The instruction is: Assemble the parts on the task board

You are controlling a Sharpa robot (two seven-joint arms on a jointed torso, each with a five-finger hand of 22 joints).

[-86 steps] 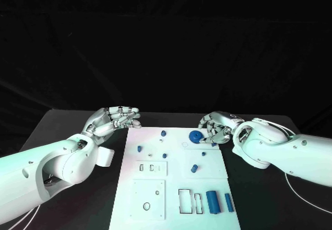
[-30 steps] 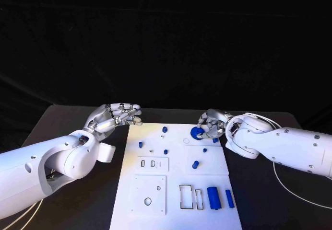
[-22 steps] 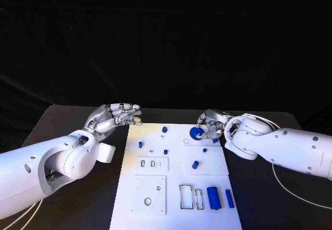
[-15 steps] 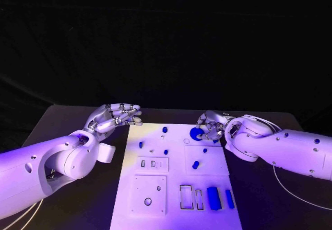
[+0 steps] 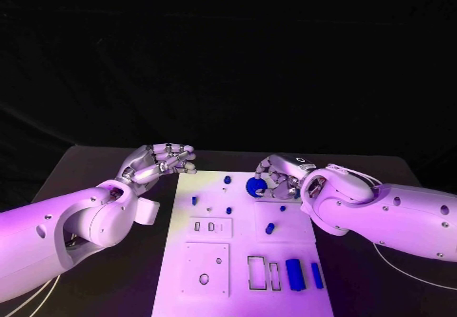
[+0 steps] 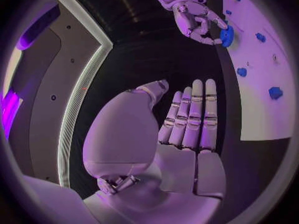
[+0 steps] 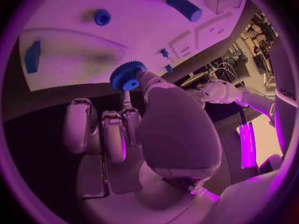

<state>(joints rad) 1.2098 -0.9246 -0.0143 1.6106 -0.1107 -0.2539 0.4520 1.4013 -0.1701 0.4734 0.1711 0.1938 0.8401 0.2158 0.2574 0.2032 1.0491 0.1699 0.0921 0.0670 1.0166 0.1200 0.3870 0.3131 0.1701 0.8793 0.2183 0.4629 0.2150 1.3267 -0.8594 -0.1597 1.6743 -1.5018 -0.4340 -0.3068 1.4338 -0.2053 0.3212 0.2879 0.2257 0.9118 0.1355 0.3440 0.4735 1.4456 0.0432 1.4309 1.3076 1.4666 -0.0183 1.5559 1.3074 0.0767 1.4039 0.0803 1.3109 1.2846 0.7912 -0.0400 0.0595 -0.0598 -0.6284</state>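
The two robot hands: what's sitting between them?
In the head view, between the left hand and the right hand with its blue gear, one small blue peg stands on the task board.

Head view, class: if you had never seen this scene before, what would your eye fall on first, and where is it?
First, the white task board in the middle of the black table, dotted with small blue parts. Then the right hand over the board's far end, holding a blue gear. The left hand, fingers curled in, holds nothing, beside the board's far left corner.

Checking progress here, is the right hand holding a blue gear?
Yes, the right hand pinches the toothed blue gear in its fingers above the board.
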